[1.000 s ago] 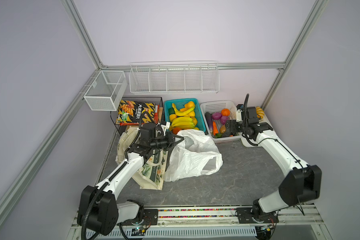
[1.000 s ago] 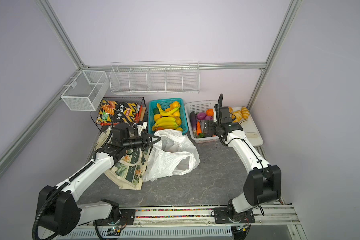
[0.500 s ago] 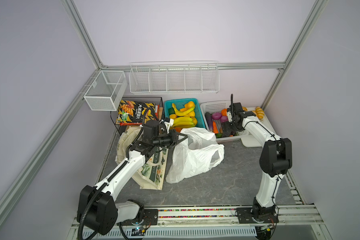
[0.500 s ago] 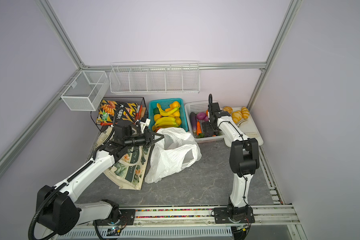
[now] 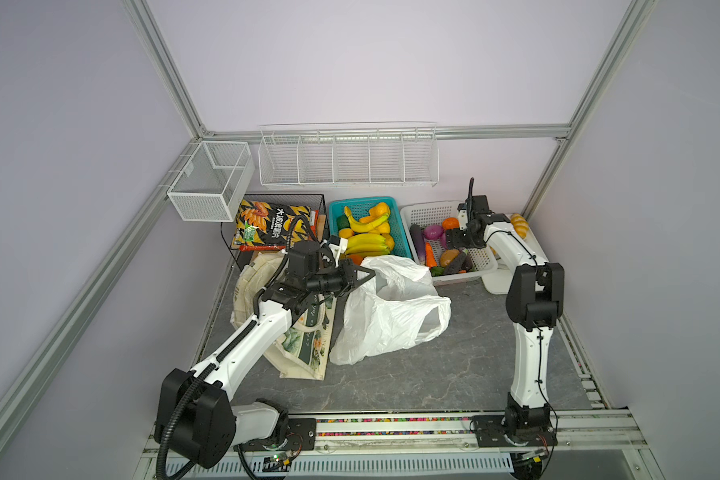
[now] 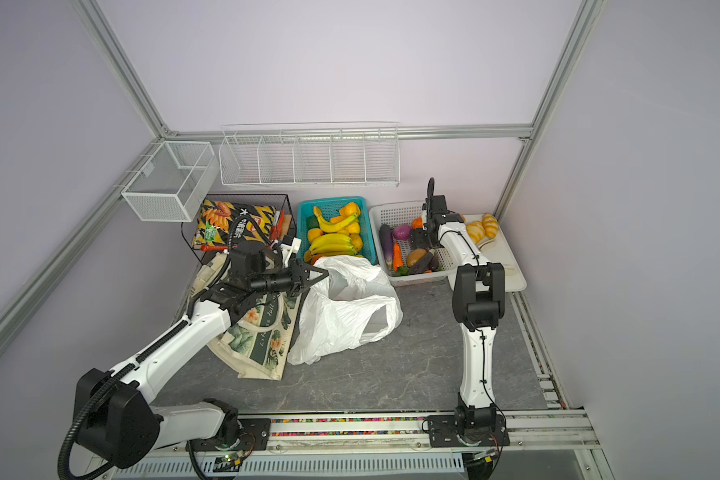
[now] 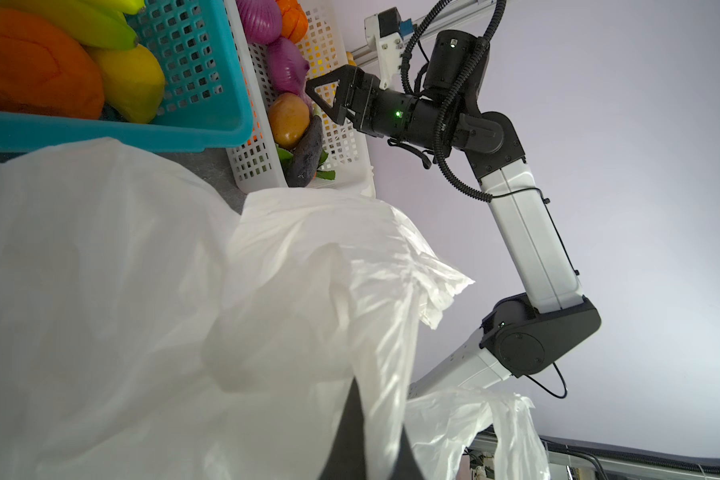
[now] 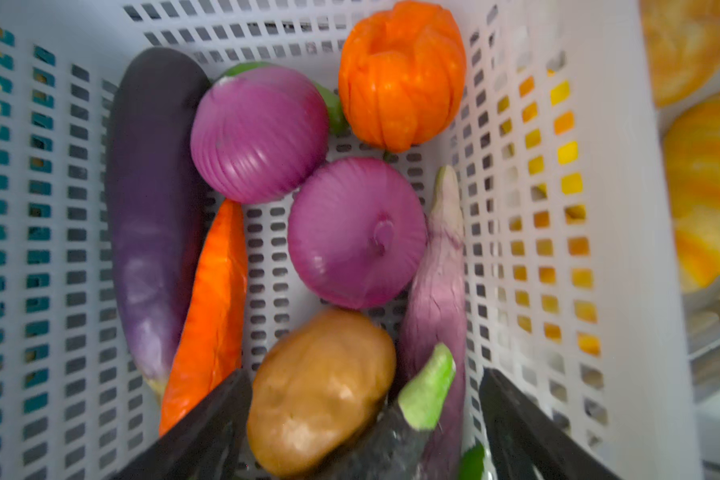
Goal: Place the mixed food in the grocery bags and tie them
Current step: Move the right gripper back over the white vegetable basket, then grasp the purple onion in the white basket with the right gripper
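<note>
The white plastic bag [image 5: 391,316] is the largest of the task's things. Thin, crinkly and translucent, it slumps mid-table on the grey tabletop [image 5: 433,374], with one loop handle gaping toward the right arm. Its raised rim is pinched in the clenched left gripper [image 5: 368,274]. Just beside it, partly under that arm, we see the cream canvas tote [image 5: 304,349] lying flat, with leafy green print and a dark lettered band. At the back right, the white basket [image 5: 429,210] holds toy vegetables (slightly blurred in the wrist view), among them two ribbed purple onions [image 8: 356,232] that touch. The right gripper [image 8: 366,424] hangs there with its fingers spread wide, straddling a brown potato-like piece [image 8: 321,390] and a dark piece [image 8: 385,446].
</note>
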### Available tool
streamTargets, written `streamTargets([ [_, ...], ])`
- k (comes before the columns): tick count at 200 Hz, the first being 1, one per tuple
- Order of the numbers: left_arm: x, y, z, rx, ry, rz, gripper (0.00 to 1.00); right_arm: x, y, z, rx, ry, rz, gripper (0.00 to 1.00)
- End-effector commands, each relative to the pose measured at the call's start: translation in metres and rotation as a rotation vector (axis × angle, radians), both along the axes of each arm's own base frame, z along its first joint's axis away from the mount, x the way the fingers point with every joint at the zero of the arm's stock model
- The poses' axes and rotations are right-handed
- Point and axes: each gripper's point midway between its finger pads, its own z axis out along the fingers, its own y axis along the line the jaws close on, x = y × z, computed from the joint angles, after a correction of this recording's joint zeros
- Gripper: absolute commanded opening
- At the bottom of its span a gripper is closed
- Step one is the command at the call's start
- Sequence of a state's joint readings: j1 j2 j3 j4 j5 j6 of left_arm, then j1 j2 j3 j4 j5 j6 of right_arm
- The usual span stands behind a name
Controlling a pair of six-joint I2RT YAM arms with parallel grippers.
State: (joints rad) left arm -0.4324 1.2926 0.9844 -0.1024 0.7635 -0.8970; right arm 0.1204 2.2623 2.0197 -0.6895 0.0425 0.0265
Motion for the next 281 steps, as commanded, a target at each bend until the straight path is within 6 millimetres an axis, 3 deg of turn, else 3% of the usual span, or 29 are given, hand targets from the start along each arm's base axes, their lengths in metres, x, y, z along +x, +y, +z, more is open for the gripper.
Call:
streamTargets([
  [1,0.004,-0.002,0.011,-0.002,-0.03,0.002,0.0,0.016,0.011,-0.006,0.022,-0.018,0.039,0.89],
  [43,0.006,-0.003,0.01,0.002,-0.027,0.003,0.0,0.032,0.013,-0.029,0.012,0.016,0.049,0.91],
  [117,0.007,-0.004,0.006,0.006,-0.016,0.0,0.0,0.036,0.021,-0.056,0.04,0.061,0.072,1.0],
  [170,0.007,-0.004,0.005,0.008,-0.012,0.001,0.0,0.044,0.024,-0.055,0.049,0.051,0.084,0.87],
  [194,0.008,-0.004,0.004,0.009,-0.011,0.003,0.0,0.044,0.023,-0.038,0.048,0.028,0.091,0.79],
  [240,0.009,-0.005,0.006,0.002,-0.015,0.002,0.0,0.033,0.028,0.027,0.121,-0.06,0.11,0.71],
  [281,0.009,-0.006,0.005,-0.002,-0.014,-0.002,0.0,-0.007,0.039,0.079,0.235,-0.141,0.126,0.68],
])
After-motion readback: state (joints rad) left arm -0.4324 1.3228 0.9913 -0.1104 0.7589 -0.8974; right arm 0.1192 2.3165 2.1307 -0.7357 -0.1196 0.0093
